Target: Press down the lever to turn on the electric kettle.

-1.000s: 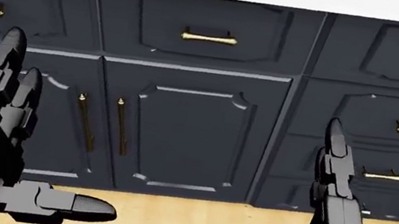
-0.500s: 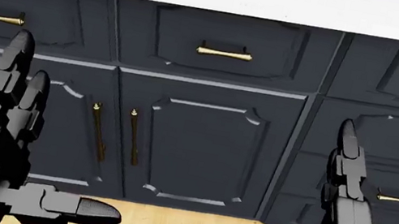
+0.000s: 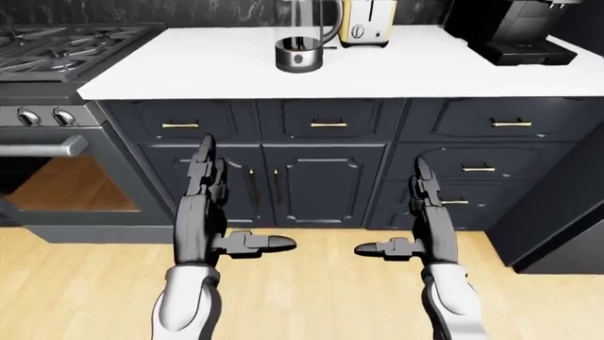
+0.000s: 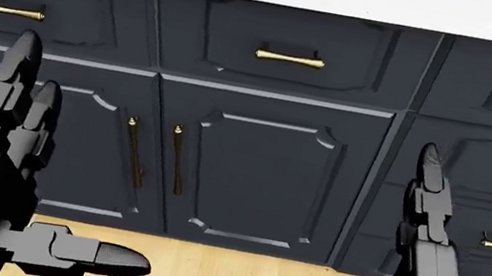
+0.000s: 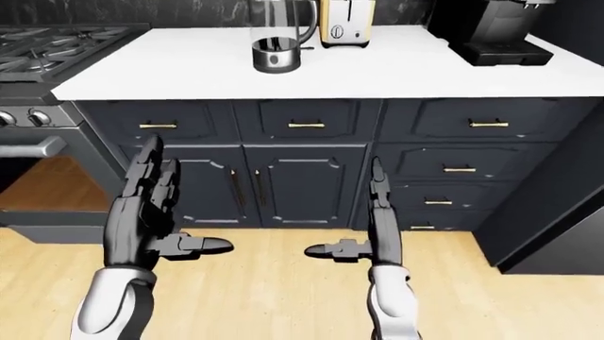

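A: Where are the hands?

B: Low in the left-eye view. The left hand (image 3: 203, 212) sits lower left of centre, fingers straight up and spread, thumb pointing inward, holding nothing. The right hand (image 3: 430, 219) mirrors it lower right of centre, equally open and empty.

A: What's past them?

B: Dark cabinet doors (image 3: 292, 184) with brass handles, wooden floor (image 3: 321, 297) beneath. Above runs the white table (image 3: 396, 71). The electric kettle (image 3: 300, 35) stands on it at upper centre, a toaster (image 3: 363, 21) just right of it, a coffee machine (image 3: 515, 32) in the upper right corner, a gas stove (image 3: 57, 53) at upper left.

A: So which step is this?

B: The approach, I'd judge. Both hands are well apart from the kettle, and I can't make out its lever.

A: Next?

B: Probably closing in on the table, raising one hand to the kettle's base and finding the lever.
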Motion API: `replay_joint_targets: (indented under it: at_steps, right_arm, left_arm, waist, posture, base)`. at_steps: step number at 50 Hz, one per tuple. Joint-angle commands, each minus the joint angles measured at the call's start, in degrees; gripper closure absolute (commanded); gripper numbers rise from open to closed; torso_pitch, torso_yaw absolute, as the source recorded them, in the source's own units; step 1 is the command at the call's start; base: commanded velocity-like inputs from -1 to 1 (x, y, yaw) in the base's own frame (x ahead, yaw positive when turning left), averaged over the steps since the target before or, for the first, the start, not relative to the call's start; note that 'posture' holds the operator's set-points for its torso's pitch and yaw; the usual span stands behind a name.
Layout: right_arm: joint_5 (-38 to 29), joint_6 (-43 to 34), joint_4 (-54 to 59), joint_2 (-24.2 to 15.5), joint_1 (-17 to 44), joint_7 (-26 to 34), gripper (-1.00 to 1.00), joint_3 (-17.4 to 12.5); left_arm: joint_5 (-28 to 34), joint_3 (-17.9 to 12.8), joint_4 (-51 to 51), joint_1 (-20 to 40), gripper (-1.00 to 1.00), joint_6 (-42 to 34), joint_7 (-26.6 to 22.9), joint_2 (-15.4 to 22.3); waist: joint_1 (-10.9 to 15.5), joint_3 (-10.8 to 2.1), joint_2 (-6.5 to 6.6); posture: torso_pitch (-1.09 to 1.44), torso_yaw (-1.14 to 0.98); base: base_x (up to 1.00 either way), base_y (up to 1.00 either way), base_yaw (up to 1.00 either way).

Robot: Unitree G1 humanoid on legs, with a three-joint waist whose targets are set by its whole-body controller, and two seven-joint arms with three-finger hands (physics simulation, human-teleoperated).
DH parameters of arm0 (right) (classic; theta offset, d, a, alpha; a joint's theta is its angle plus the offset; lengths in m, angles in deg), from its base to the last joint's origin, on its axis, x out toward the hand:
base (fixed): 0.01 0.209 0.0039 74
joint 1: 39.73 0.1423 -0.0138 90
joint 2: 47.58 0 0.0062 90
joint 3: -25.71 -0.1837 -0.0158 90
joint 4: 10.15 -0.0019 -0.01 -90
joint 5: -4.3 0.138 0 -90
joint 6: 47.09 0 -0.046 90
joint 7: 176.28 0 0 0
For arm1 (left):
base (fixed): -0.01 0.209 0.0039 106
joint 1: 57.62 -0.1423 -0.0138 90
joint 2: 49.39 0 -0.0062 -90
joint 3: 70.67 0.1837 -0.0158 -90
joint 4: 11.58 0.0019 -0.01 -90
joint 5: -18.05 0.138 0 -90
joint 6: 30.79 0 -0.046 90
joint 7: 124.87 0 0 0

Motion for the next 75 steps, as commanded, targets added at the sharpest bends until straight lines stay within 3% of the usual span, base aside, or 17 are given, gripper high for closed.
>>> replay_joint_targets:
  at_steps: [1,8,22,23,26,40,47,49,52,57,60,61,62,64,71,73,75]
  right_arm:
    - [0.3,1.6,-2.3,-0.2,0.8,0.5,-1.0,0.5]
    - [0.3,1.6,-4.1,0.0,0.0,1.0,-1.0,1.2]
    - [0.6,1.7,-4.2,0.0,-0.1,0.6,-1.0,0.9]
    - [0.6,1.7,-4.3,0.1,-0.1,0.6,-1.0,0.9]
    - [0.8,2.0,-4.0,0.0,0.1,0.7,-1.0,0.8]
    - [0.1,1.4,-5.5,0.2,-0.5,0.3,-1.0,1.1]
    - [0.2,1.7,-4.8,0.1,-0.1,0.3,-1.0,1.0]
    - [0.3,1.8,-4.4,0.0,0.1,0.4,-1.0,0.8]
    - [0.3,1.9,-4.3,0.0,0.2,0.4,-1.0,0.8]
    - [0.3,1.8,-4.5,0.0,0.0,0.4,-1.0,0.8]
    - [0.3,1.9,-4.3,0.0,0.1,0.4,-1.0,0.8]
    - [0.3,2.0,-4.3,0.0,0.1,0.4,-1.0,0.7]
    - [0.3,2.0,-4.3,0.0,0.1,0.3,-1.0,0.7]
    - [0.3,2.0,-4.3,0.0,0.1,0.3,-1.0,0.7]
    - [0.4,2.0,-4.4,0.0,0.1,0.3,-1.0,0.6]
    - [0.4,1.9,-4.7,0.0,-0.1,0.4,-1.0,0.7]
    - [0.2,1.6,-5.3,0.1,-0.4,0.3,-1.0,0.9]
  left_arm:
    - [0.1,-0.3,-1.6,0.6,-1.0,1.2,0.1,-0.1]
    - [0.1,-0.3,-1.7,0.6,-1.0,1.2,0.1,-0.1]
    - [0.1,-0.2,-1.6,0.4,-1.0,1.5,0.1,-0.1]
    - [0.1,-0.2,-1.6,0.4,-1.0,1.6,0.1,-0.1]
    - [0.0,-0.2,-1.5,0.4,-1.0,1.6,0.1,-0.1]
    - [0.2,-0.1,-2.1,0.2,-1.0,1.3,0.0,-0.1]
    - [0.1,-0.3,-1.8,0.5,-1.0,1.4,0.0,-0.1]
    - [0.1,-0.3,-1.9,0.5,-1.0,1.3,0.0,-0.1]
    - [0.1,-0.2,-1.9,0.4,-1.0,1.4,0.0,-0.1]
    - [0.1,-0.2,-1.7,0.4,-1.0,1.5,0.0,-0.1]
    - [0.2,-0.1,-1.7,0.4,-1.0,1.5,0.0,-0.1]
    - [0.1,-0.2,-1.8,0.5,-1.0,1.3,0.0,-0.1]
    - [0.1,-0.2,-1.8,0.5,-1.0,1.4,0.1,-0.1]
    - [0.2,-0.1,-1.8,0.4,-1.0,1.4,0.1,-0.1]
    - [0.2,-0.1,-1.9,0.4,-1.0,1.4,0.1,-0.1]
    - [0.2,0.0,-1.8,0.4,-1.0,1.5,0.1,-0.1]
    - [0.1,-0.2,-2.0,0.4,-1.0,1.3,0.1,-0.1]
  waist:
    - [0.4,-0.22,-1.06]
    - [1.4,-1.57,-2.32]
    - [1.7,-2.32,-2.21]
    - [1.6,-3.27,-1.95]
    - [1.5,-1.32,-1.82]
    - [1.4,-0.37,-0.61]
    - [1.9,-0.31,-3.49]
    - [1.6,-0.82,-3.08]
    - [1.2,-0.36,-4.19]
    - [0.8,0.66,-1.66]
    - [0.8,-0.78,2.82]
    - [1.6,-0.18,0.99]
    - [1.4,0.13,1.91]
    - [2.1,-0.14,1.66]
    - [2.0,0.13,-1.67]
    - [2.1,-0.01,-3.34]
    - [2.0,-1.1,-6.5]
  posture:
    - [0.0,0.0]
    - [0.0,0.0]
    - [0.0,0.0]
    - [0.0,0.0]
    - [0.0,0.0]
    - [0.0,0.0]
    - [0.0,0.0]
    - [0.0,0.0]
    - [0.0,0.0]
    - [0.0,0.0]
    - [0.0,0.0]
    - [0.0,0.0]
    - [0.0,0.0]
    - [0.0,0.0]
    - [0.0,0.0]
    - [0.0,0.0]
    - [0.0,0.0]
  base:
    - [0.0,0.0,0.0]
    - [0.0,0.0,0.0]
    - [0.01,0.0,0.0]
    - [0.05,0.0,0.0]
    - [0.08,0.0,0.0]
    - [0.14,0.0,0.0]
    - [0.15,0.0,0.0]
    - [0.16,0.0,0.0]
    - [0.15,0.0,0.0]
    - [0.15,0.0,0.0]
    - [0.15,0.0,0.0]
    - [0.16,0.0,0.0]
    - [0.15,0.0,0.0]
    - [0.15,0.0,0.0]
    - [0.15,0.0,0.0]
    - [0.15,0.0,0.0]
    - [0.15,0.0,0.0]
